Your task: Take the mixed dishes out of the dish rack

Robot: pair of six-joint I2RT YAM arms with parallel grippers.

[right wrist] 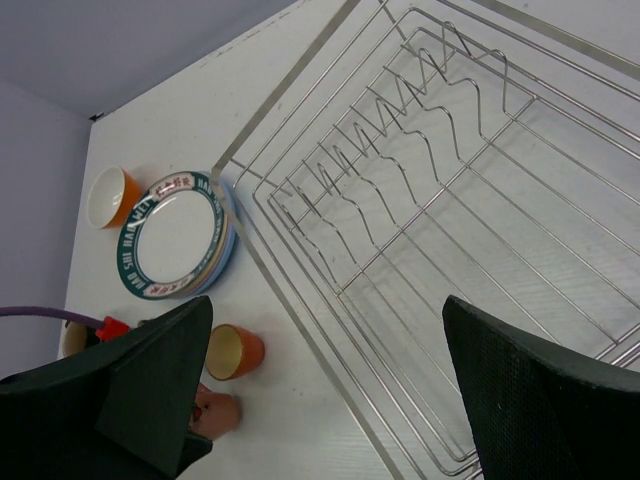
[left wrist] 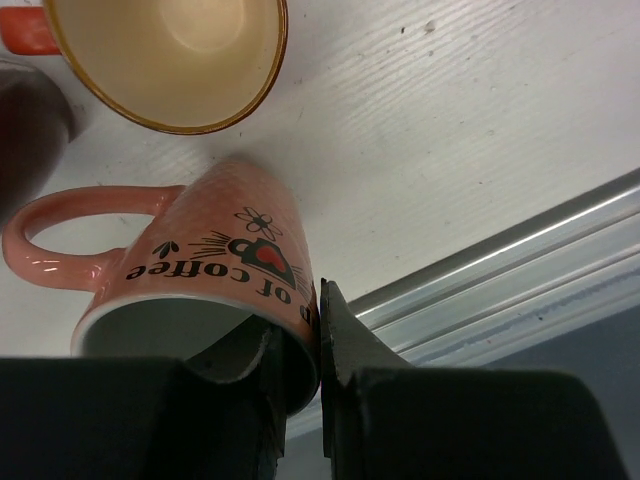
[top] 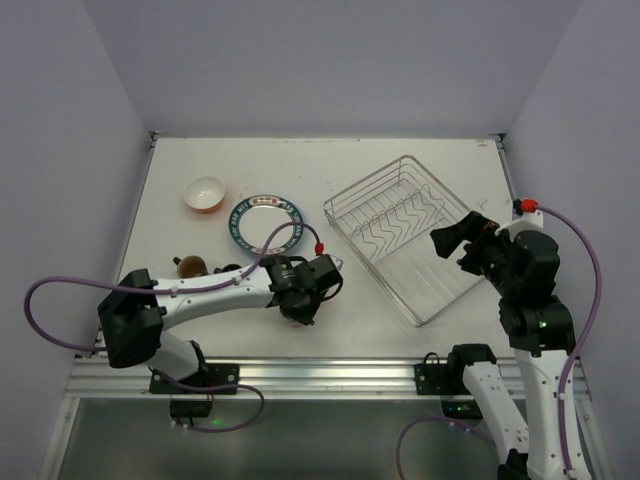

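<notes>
From above, a white surface (top: 300, 165) is boxed in on three sides by pale lavender walls (top: 330, 60). A metal rail (top: 320, 375) runs along its near edge, where both arms are bolted. The dish rack (top: 400, 225) lies slanted on the right half. Left of it sits a stack of plates (top: 265, 222), topped by the white one with the dark patterned rim. Further left an orange bowl (top: 204, 193), white inside, stands upright. A brown mug (top: 190, 266) stands close by the left arm. The left tool (top: 322, 272) is low over the surface between plates and rail, and what it grips is hidden here. The right tool (top: 458, 250) hangs over the rack's right part, fingers apart.

The left wrist camera shows what the top view hides. The left tool (left wrist: 300, 330) is clamped on the rim of a pink mug (left wrist: 210, 260), one finger inside and one outside. The mug is tipped with its mouth toward the camera, handle to the left and black lettering on its side. Whether it touches the surface cannot be told. Just beyond it is an orange mug (left wrist: 170, 60), cream inside, and the rail crosses at the right.

The right wrist camera looks down on the rack's zigzag wires between the widely parted fingers of the right tool (right wrist: 328, 320). Only here does a blue edge show beneath the top plate. The bowl, orange mug and pink mug lie to the left.
</notes>
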